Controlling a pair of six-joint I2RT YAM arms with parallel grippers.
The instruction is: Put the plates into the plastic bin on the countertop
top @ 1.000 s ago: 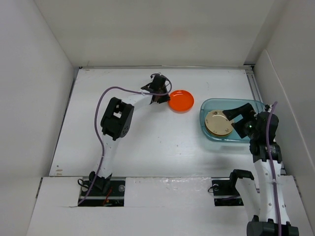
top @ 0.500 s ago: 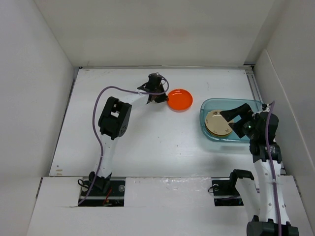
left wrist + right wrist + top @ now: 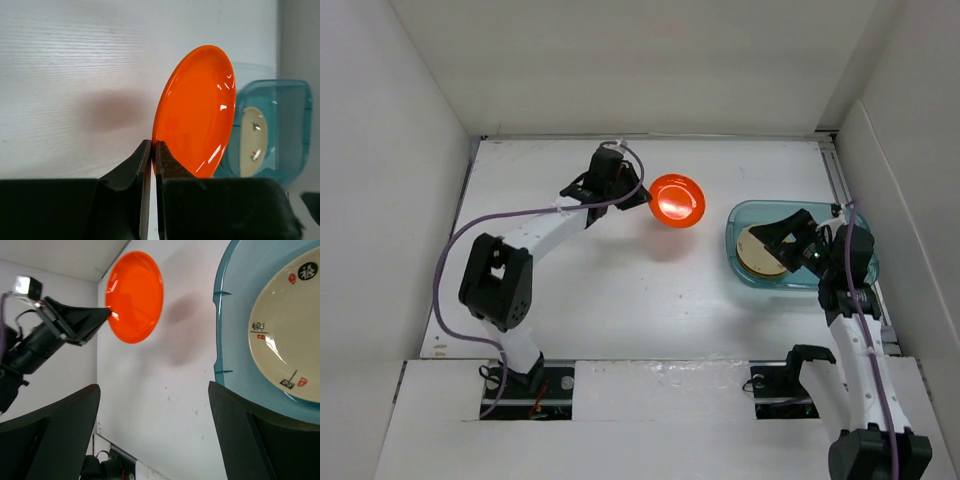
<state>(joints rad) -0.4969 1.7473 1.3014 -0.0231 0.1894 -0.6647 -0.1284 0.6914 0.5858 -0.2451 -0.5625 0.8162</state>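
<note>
Left wrist: my left gripper (image 3: 152,146) pinches the orange plate (image 3: 195,110) by its rim, tilted above the worktop (image 3: 75,60), short of the bin (image 3: 292,130). Next I should carry it over the cream plate (image 3: 254,142) there; my right gripper (image 3: 154,386) gapes wide.

Countertop (image 3: 620,290): matte white, flat, plain. I log one item resting directly on it: plastic bin (image 3: 744,218), translucent teal, rounded corners, on my right side, close to the right edge, long side running left to right. Soft shadow (image 3: 665,248) on the bare surface left of the bin.
</note>
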